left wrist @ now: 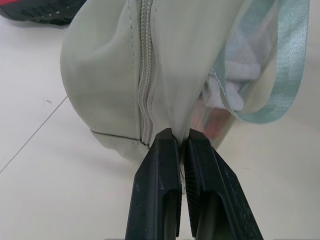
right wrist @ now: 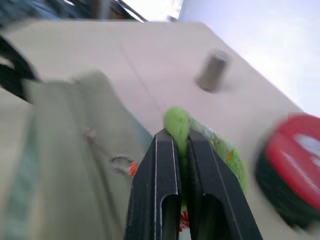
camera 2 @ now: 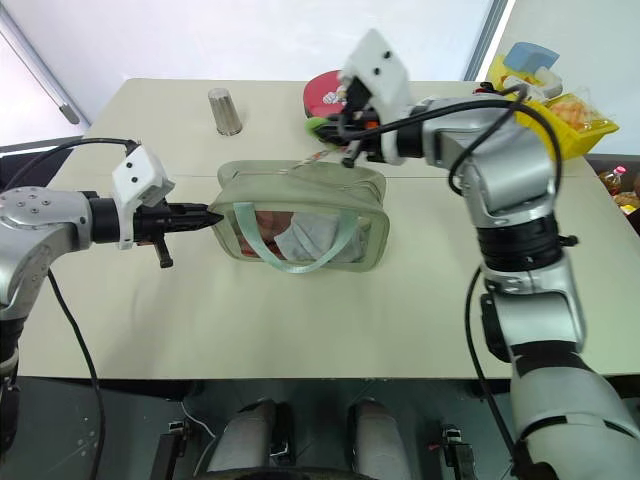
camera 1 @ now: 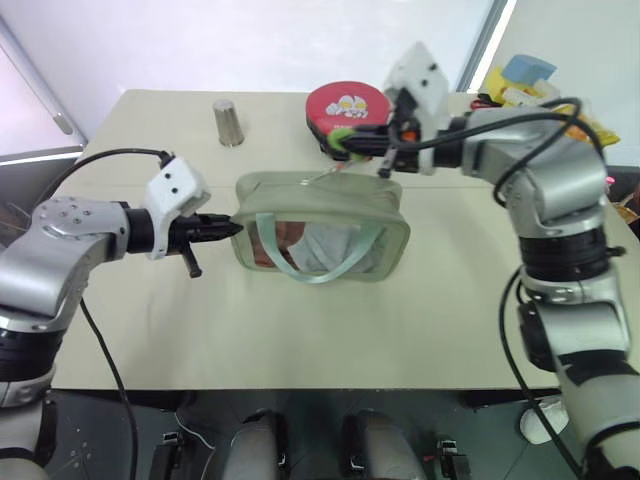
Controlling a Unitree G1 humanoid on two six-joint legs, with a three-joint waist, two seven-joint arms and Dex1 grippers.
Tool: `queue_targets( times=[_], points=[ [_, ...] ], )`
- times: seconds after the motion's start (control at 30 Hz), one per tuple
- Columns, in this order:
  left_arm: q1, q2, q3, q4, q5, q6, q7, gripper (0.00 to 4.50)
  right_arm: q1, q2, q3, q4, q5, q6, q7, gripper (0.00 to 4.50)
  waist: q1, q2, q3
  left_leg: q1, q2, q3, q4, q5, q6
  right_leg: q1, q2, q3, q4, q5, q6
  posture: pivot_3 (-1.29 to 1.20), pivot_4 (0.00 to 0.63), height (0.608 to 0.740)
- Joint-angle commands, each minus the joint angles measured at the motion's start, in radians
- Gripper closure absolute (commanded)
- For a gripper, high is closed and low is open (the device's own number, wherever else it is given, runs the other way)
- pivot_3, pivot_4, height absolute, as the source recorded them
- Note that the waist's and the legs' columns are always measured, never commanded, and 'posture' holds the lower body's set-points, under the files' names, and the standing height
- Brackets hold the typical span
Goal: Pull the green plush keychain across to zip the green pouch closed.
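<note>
green pouch (camera 1: 320, 240) upright, green plush keychain (camera 1: 343, 137) lifted

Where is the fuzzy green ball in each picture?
Left eye view: the green plush keychain is above the green pouch, before the red case, in the right gripper.
Right eye view: near top middle, left of that gripper.
Left wrist view: not in it.
Right wrist view: centre, pinched between fingers.
Shared landmark: the pouch.

The pale sage-green rectangular soft pouch (camera 1: 320, 238) sits at the frame's centre on the beige flat surface (camera 1: 300, 330). The round red-and-black case (camera 1: 345, 106) lies behind it, upper centre. The small grey metal cylinder cup (camera 1: 229, 122) stands upper left of the pouch. The lime-green fuzzy plush keychain (camera 1: 343, 137) hangs between case and pouch.
</note>
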Motion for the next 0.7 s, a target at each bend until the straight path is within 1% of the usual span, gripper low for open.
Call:
queue_targets(
  times=[0.03, 0.2, 0.27, 0.33, 0.43, 0.5, 0.6, 0.7],
  points=[
    [0.019, 0.000, 0.020, -0.030, -0.009, 0.013, 0.014, 4.50, 0.044, -0.083, -0.049, -0.059, -0.079, -0.022, -0.076, 4.45, -0.002, 0.000, 0.000, 0.000, 0.000, 0.000, 0.000, 0.000, 0.000, 0.000, 0.000, 0.000, 0.000, 0.000, 0.000, 0.00, 0.150, 0.740],
    [0.000, -0.021, 0.010, -0.020, -0.027, 0.039, 0.033, 4.50, 0.146, -0.168, -0.041, -0.101, -0.164, -0.045, -0.140, 4.45, -0.002, 0.000, 0.000, 0.001, 0.000, 0.000, -0.001, 0.000, 0.000, 0.000, 0.000, 0.000, 0.000, 0.000, 0.000, 0.00, 0.150, 0.740],
    [0.000, -0.027, -0.006, -0.024, -0.023, 0.035, 0.030, 4.50, 0.213, -0.221, -0.018, -0.107, -0.225, -0.093, -0.154, 4.45, 0.002, 0.000, 0.000, 0.000, 0.000, 0.000, 0.000, 0.000, 0.000, 0.000, 0.000, 0.000, 0.000, 0.000, 0.000, 0.00, 0.150, 0.740],
    [0.000, -0.034, -0.015, -0.028, -0.023, 0.035, 0.030, 4.50, 0.270, -0.230, -0.033, -0.109, -0.242, -0.098, -0.179, 4.45, 0.003, 0.000, 0.000, 0.000, 0.000, 0.000, 0.000, 0.000, 0.000, 0.001, 0.000, 0.000, -0.001, 0.000, 0.000, 0.00, 0.150, 0.740],
    [-0.009, -0.043, -0.020, -0.024, -0.025, 0.039, 0.032, 4.50, 0.341, -0.215, -0.053, -0.101, -0.250, -0.100, -0.213, 4.45, 0.002, 0.000, 0.000, 0.001, 0.000, 0.000, 0.000, 0.000, 0.000, 0.002, 0.000, 0.000, -0.001, 0.000, 0.000, 0.00, 0.150, 0.740],
    [-0.014, -0.045, -0.023, -0.019, -0.022, 0.036, 0.028, 4.50, 0.391, -0.185, -0.056, -0.099, -0.241, -0.094, -0.231, 4.45, 0.001, 0.000, 0.000, 0.001, 0.000, 0.000, 0.000, 0.000, 0.000, 0.002, 0.000, 0.000, -0.001, 0.000, 0.000, 0.00, 0.150, 0.740],
    [-0.019, -0.044, -0.024, -0.014, -0.020, 0.033, 0.024, 4.50, 0.459, -0.116, -0.056, -0.113, -0.214, -0.075, -0.253, 4.45, 0.000, 0.000, 0.000, 0.001, 0.000, 0.000, 0.000, 0.000, 0.000, 0.002, 0.001, 0.000, -0.002, 0.000, 0.000, 0.00, 0.150, 0.740],
    [-0.020, -0.045, -0.025, -0.019, -0.021, 0.037, 0.025, 4.50, 0.538, -0.012, -0.056, -0.108, -0.189, -0.087, -0.286, 4.45, 0.000, 0.000, 0.000, 0.002, 0.000, 0.000, 0.000, 0.000, 0.000, 0.003, 0.001, 0.000, -0.001, 0.000, 0.000, 0.00, 0.150, 0.740]
  ],
)
